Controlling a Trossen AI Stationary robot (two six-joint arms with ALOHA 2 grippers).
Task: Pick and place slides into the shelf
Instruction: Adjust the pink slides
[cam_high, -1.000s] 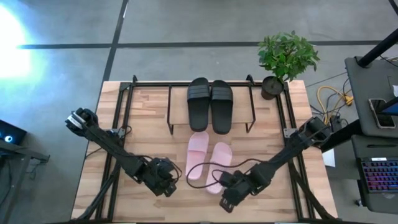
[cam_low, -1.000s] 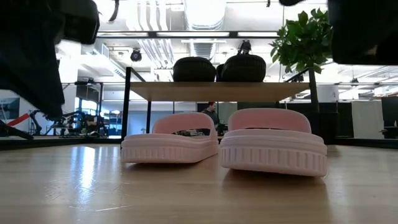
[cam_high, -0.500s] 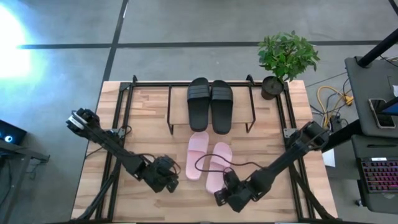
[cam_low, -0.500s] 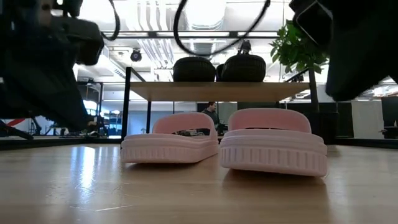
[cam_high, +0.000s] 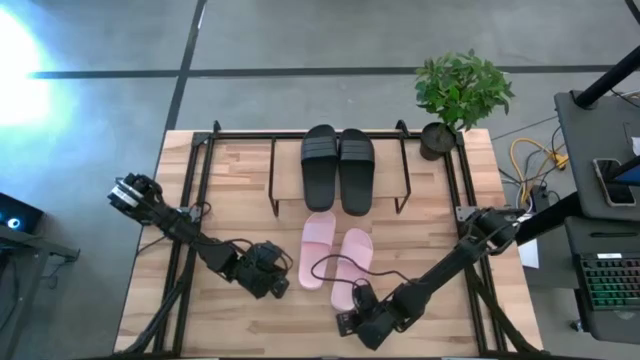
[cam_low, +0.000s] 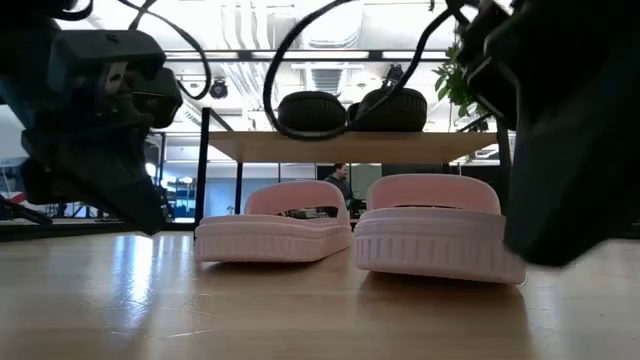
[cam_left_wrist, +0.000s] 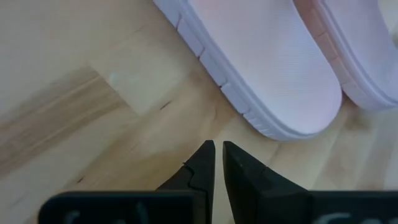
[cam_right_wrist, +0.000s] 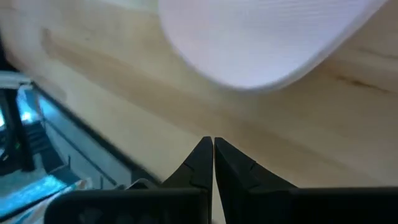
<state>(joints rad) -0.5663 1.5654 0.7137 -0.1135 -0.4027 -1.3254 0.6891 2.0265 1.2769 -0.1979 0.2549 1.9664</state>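
Pale pink foam slides (cam_high: 335, 260) lie side by side on the wooden surface (cam_high: 430, 215), probably light and springy, best pinched at the strap. Left gripper (cam_left_wrist: 216, 155) and right gripper (cam_right_wrist: 208, 149) hover near their heels, fingers nearly together and empty.

Two black slides (cam_high: 338, 170) lie on the shelf's (cam_high: 288, 170) pale wood board framed in thin black metal, two pale pink slides (cam_high: 335, 255) with ribbed soles sit on the light, streaky-grained wood bench (cam_high: 230, 180), and the potted plant (cam_high: 462, 88) is green.
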